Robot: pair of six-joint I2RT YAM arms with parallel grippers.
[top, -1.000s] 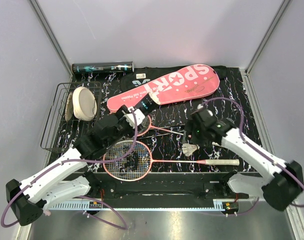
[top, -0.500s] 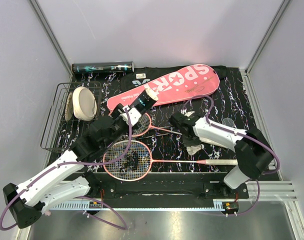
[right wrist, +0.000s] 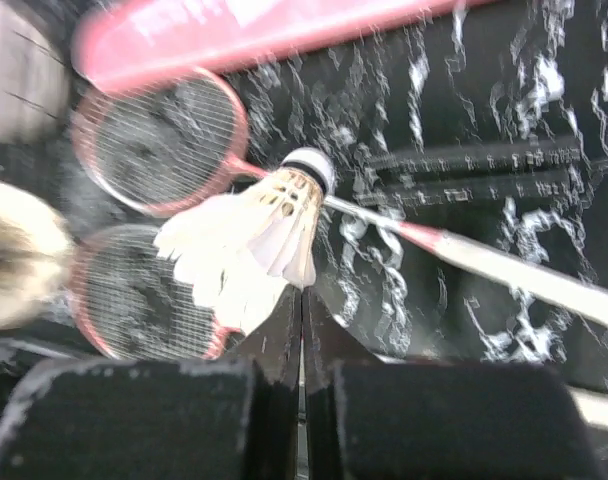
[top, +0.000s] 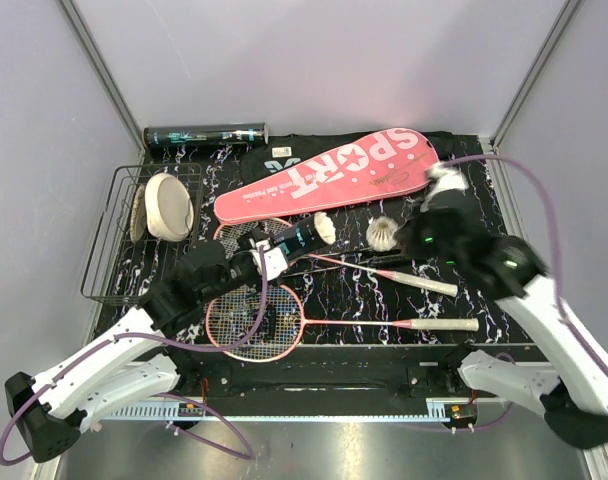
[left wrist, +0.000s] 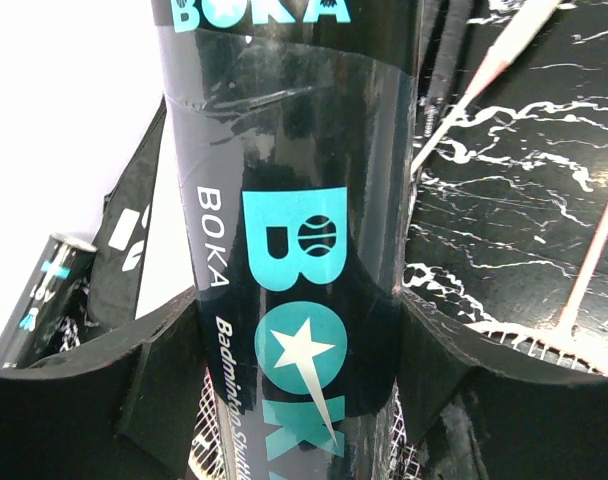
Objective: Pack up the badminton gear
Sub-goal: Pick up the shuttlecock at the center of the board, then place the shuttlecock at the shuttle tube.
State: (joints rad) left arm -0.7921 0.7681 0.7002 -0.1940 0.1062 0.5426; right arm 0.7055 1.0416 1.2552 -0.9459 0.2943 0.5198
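Observation:
My left gripper (top: 274, 258) (left wrist: 296, 315) is shut on a dark "BOKA" tube (left wrist: 284, 170) that points toward the table's middle. A white shuttlecock (top: 324, 228) shows at its far end. My right gripper (top: 398, 238) (right wrist: 302, 297) is shut on the feather edge of another shuttlecock (right wrist: 246, 240) (top: 383, 234), held above the table, right of the tube's end. Two pink rackets (top: 254, 320) (top: 246, 234) lie under the arms, white handles (top: 446, 324) to the right. The pink "SPORT" case (top: 329, 175) lies on the black bag (top: 274, 152). A second tube (top: 206, 133) lies at the back.
A black wire basket (top: 102, 262) stands at the left with a cream round disc (top: 170, 205) in it. Grey walls close in the back and both sides. The black marbled mat (top: 354, 300) covers the table.
My right gripper has shut on the shuttlecock and lifted it from the mat near the racket handles, up and back. My left arm has drawn the tube toward the front and swung it rightward.

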